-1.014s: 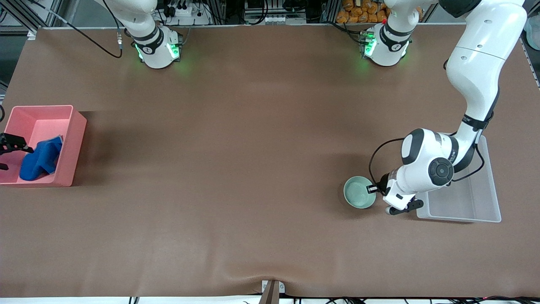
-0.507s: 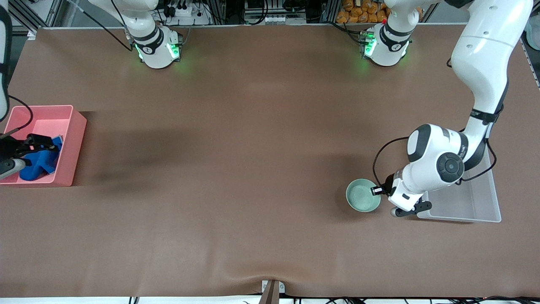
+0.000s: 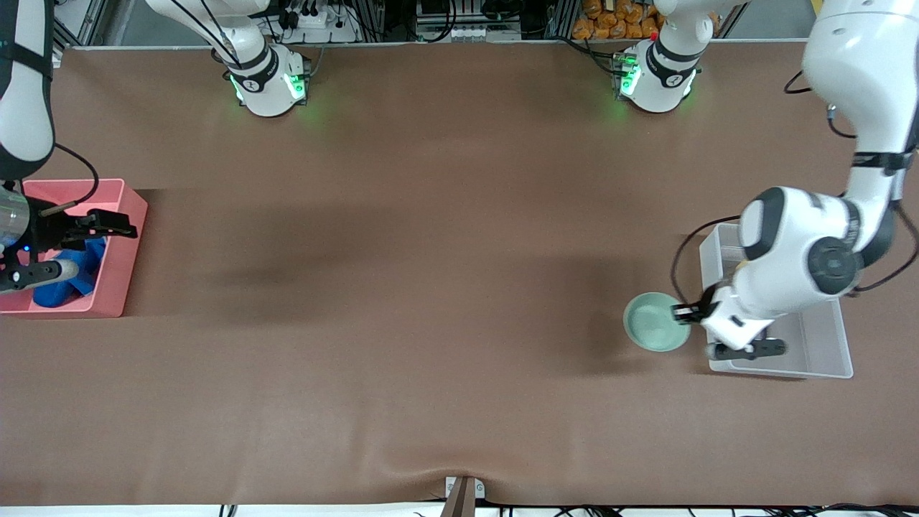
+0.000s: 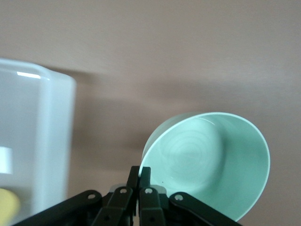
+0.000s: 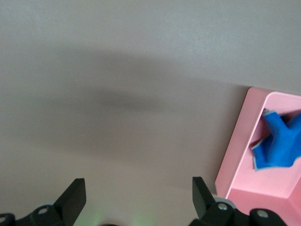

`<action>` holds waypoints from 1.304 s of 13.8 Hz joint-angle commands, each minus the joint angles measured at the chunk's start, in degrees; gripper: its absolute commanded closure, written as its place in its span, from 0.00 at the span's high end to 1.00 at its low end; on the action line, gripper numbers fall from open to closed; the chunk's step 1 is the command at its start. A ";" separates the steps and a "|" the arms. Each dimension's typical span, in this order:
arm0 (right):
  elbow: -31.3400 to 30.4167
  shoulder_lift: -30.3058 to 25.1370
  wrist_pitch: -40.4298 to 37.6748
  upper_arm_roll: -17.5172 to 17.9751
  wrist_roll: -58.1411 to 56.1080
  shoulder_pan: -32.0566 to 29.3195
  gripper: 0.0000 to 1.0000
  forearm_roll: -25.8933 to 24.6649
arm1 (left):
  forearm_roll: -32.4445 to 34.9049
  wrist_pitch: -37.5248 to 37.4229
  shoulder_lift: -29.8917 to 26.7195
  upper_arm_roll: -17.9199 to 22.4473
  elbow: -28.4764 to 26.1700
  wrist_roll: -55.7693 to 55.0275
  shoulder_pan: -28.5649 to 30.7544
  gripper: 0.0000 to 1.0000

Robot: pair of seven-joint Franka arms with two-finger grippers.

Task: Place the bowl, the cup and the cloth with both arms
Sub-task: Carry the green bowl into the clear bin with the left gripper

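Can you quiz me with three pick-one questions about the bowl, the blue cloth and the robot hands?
1. Where is the cloth?
A. in the pink bin
B. in the clear bin
C. flat on the table

2. What colour is the bowl?
A. yellow
B. mint green
C. red

3. How is the right gripper?
A. shut on the cloth
B. shut on the bowl
C. open, holding nothing

Answers:
1 A, the blue cloth lies crumpled inside the pink bin.
2 B, both views show it pale green, its rim pinched by the left gripper beside the clear bin.
3 C, its fingers stand wide apart over the table.
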 commanded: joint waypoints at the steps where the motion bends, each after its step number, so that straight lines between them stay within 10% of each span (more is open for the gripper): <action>1: -1.44 -3.40 -0.87 -0.09 4.22 1.56 1.00 -1.00 | 0.96 -1.34 -1.22 -0.52 -0.12 11.79 6.43 0.00; 8: -0.91 -8.32 -5.26 0.34 19.42 2.79 1.00 -0.03 | 0.96 -1.08 3.17 0.10 3.74 35.64 16.82 0.00; 18: 4.09 -12.90 -10.89 0.43 21.38 2.45 1.00 -2.12 | 4.21 2.88 11.70 0.62 6.83 36.54 17.53 0.00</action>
